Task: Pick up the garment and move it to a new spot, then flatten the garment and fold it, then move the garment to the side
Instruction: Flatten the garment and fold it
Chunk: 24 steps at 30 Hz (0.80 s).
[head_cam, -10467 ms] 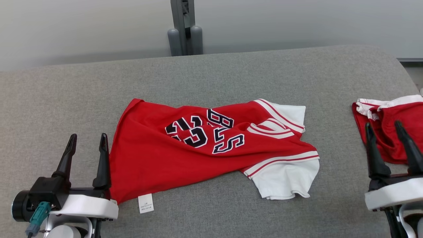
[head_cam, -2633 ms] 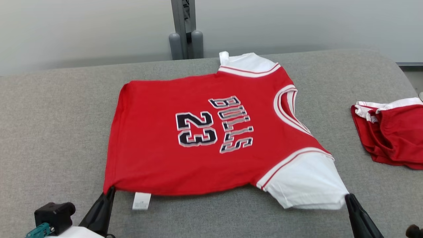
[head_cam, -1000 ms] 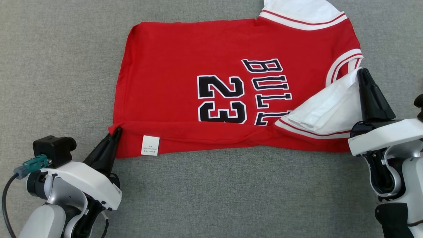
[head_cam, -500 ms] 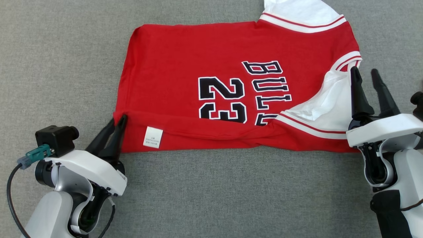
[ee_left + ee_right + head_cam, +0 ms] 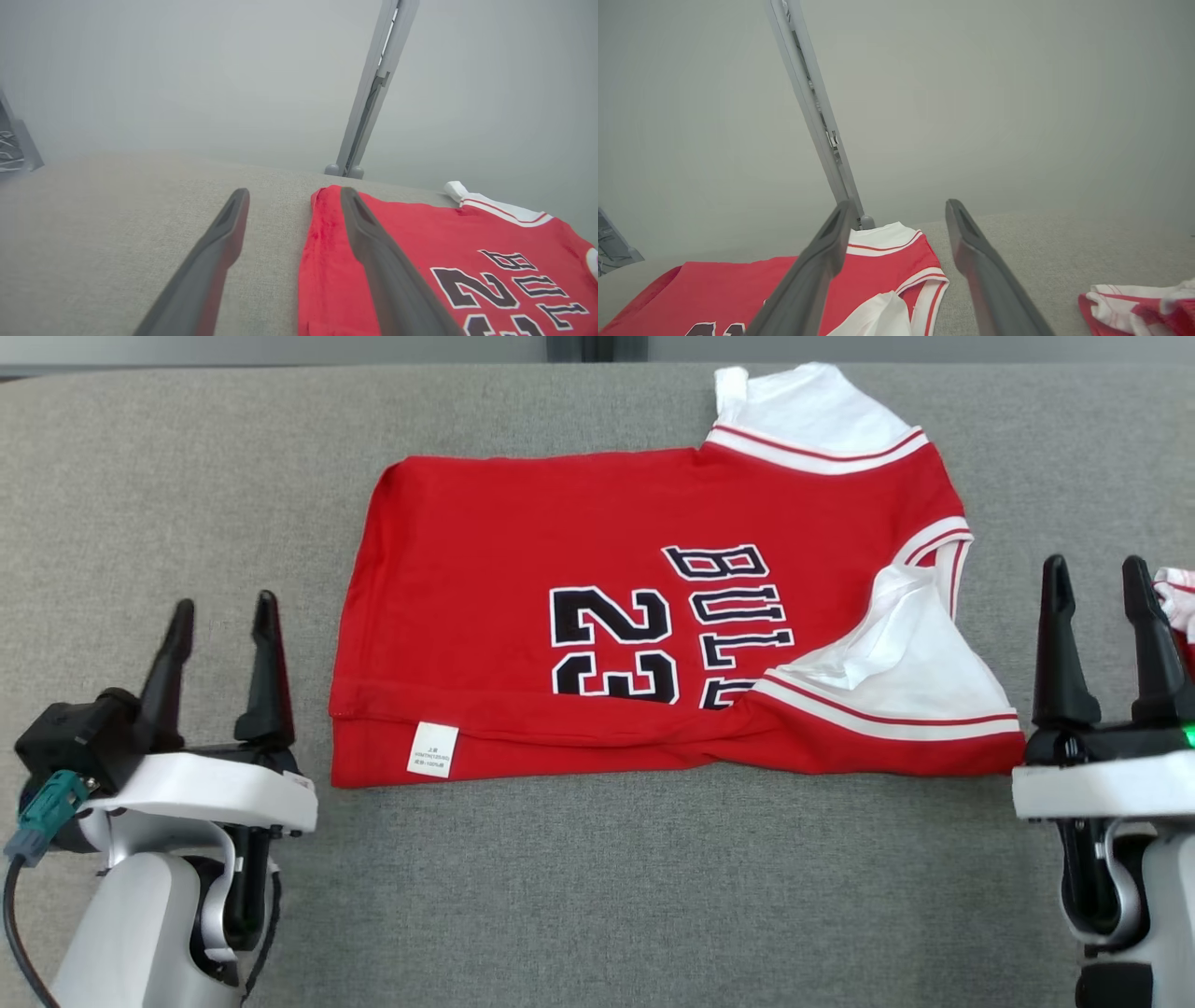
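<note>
The red shirt (image 5: pixel 523 551) lies spread out in the middle of the head view on the gray table (image 5: pixel 597 896), with the hem toward the left of the frame and the collar toward the right. Its lower edge is turned up in a narrow band, and a white label (image 5: pixel 432 749) sits on that band at its left end. The near sleeve (image 5: pixel 915 663), white, lies folded over the chest and covers the end of the black lettering (the fold also cuts the bottom of the 23). The far sleeve (image 5: pixel 812 415) pokes out at the top of the frame.

At lower left the left gripper (image 5: pixel 225 602) stands with its fingers spread and empty, just beside the hem and clear of the cloth. At lower right the right gripper (image 5: pixel 1093 563) is likewise spread and empty, just beside the shoulder end. A second garment (image 5: pixel 1174 597), red and white, shows at the right edge. In the left wrist view a gray post (image 5: pixel 373 93) rises against the pale wall (image 5: pixel 187 70).
</note>
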Available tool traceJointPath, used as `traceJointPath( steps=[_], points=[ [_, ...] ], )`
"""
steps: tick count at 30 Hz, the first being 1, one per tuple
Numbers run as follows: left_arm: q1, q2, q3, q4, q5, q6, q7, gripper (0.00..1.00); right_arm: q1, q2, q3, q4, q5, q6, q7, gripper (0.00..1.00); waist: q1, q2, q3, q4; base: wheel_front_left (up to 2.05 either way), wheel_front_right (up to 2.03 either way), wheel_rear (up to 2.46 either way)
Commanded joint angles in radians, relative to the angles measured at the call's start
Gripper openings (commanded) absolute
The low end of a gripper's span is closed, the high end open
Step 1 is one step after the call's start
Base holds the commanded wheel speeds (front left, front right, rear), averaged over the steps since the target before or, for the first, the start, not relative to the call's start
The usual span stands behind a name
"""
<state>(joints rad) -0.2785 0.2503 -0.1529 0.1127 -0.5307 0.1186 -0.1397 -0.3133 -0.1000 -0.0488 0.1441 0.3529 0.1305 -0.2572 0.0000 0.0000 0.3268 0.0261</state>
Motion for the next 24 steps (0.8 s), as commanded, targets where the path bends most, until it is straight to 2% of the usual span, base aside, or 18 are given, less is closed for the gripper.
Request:
traceJointPath(
  steps=[1, 6, 11, 24],
  points=[
    [-0.022, 0.012, 0.003, 0.007, 0.022, 0.011, -0.012, 1.0, 0.017, -0.001, -0.001, -0.015, -0.024, 0.001, -0.008, 1.0, 0.0, 0.0, -0.013, -0.006, 0.0, 0.0, 0.0],
    [-0.021, 0.004, -0.005, 0.048, 0.074, 0.033, -0.086, 1.0, 0.11, 0.019, 0.007, -0.092, -0.101, 0.001, -0.008, 1.0, 0.0, 0.0, -0.055, -0.022, 0.0, 0.0, 0.0],
    [0.034, 0.0, -0.036, 0.102, 0.128, 0.045, -0.109, 1.0, 0.197, 0.035, 0.009, -0.1, -0.157, 0.001, 0.016, 1.0, 0.0, 0.0, -0.102, -0.036, 0.0, 0.0, 0.0],
    [0.101, -0.003, -0.055, 0.156, 0.166, 0.05, -0.121, 1.0, 0.278, 0.046, 0.001, -0.085, -0.185, 0.001, 0.046, 1.0, 0.0, 0.0, -0.16, -0.025, 0.0, 0.0, 0.0]
  ],
)
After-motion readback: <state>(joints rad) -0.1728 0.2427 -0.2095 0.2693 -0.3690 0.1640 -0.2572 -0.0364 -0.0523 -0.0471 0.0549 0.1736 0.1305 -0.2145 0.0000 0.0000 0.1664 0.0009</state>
